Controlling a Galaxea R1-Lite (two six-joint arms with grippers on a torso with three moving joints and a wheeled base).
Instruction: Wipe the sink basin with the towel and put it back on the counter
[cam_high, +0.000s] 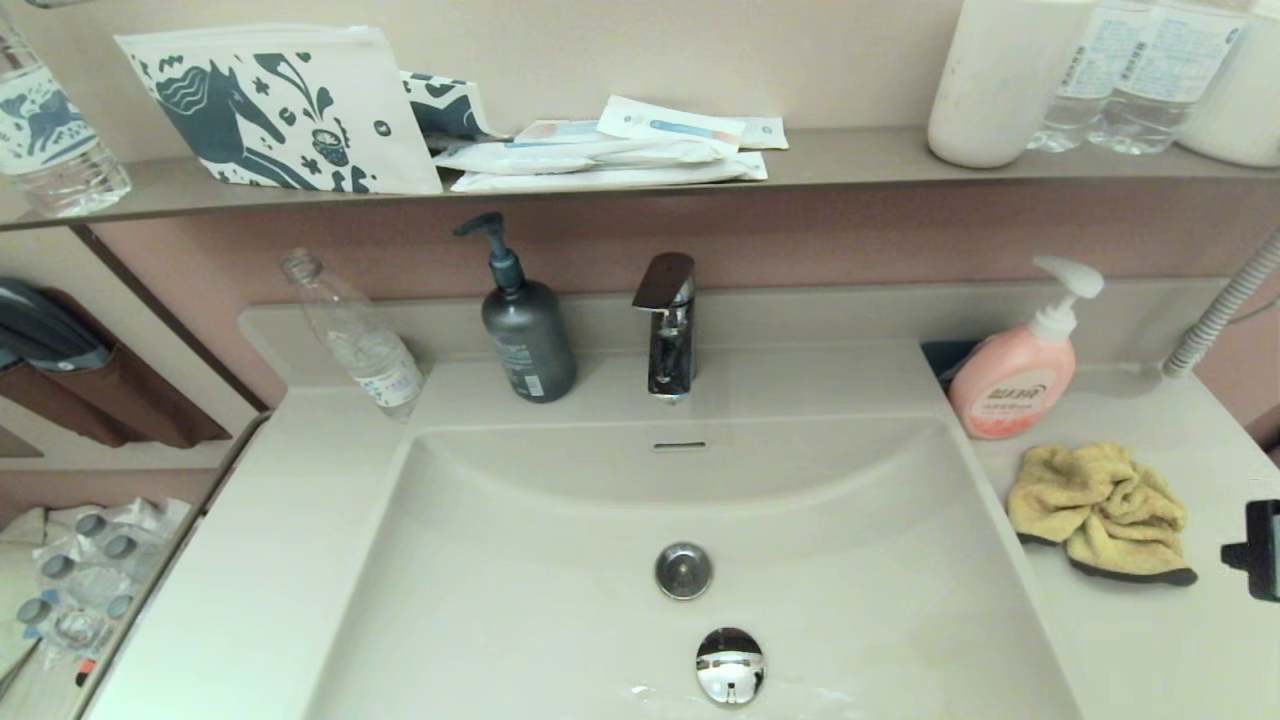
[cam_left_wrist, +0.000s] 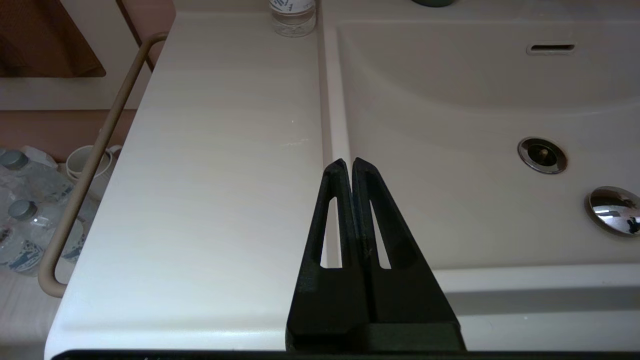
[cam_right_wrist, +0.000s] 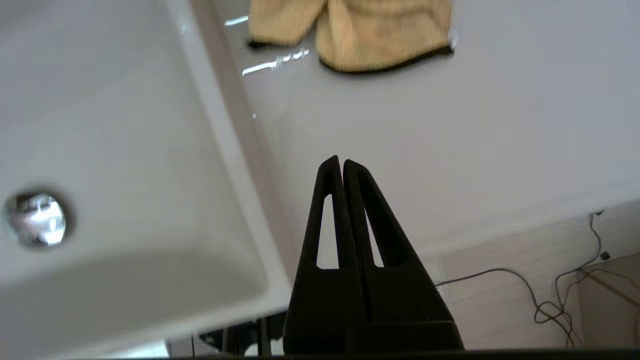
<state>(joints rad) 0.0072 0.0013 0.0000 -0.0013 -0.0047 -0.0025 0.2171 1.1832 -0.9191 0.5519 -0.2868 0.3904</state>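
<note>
The mustard-yellow towel (cam_high: 1100, 515) lies crumpled on the off-white counter (cam_high: 1130, 640) to the right of the sink basin (cam_high: 560, 560), just in front of the pink soap bottle. The basin holds nothing but its drain (cam_high: 683, 570) and a chrome plug (cam_high: 729, 665). In the right wrist view my right gripper (cam_right_wrist: 336, 161) is shut and empty above the counter (cam_right_wrist: 450, 125) near its front edge, with the towel (cam_right_wrist: 350, 30) well ahead of it. My left gripper (cam_left_wrist: 347, 162) is shut and empty over the basin's left rim. Neither gripper shows clearly in the head view.
A pink soap bottle (cam_high: 1015, 385), a grey pump bottle (cam_high: 525, 335), the faucet (cam_high: 668, 325) and a tilted clear bottle (cam_high: 360, 340) stand along the back. A black object (cam_high: 1262, 550) sits at the right edge. A rail (cam_left_wrist: 90, 165) runs along the counter's left side.
</note>
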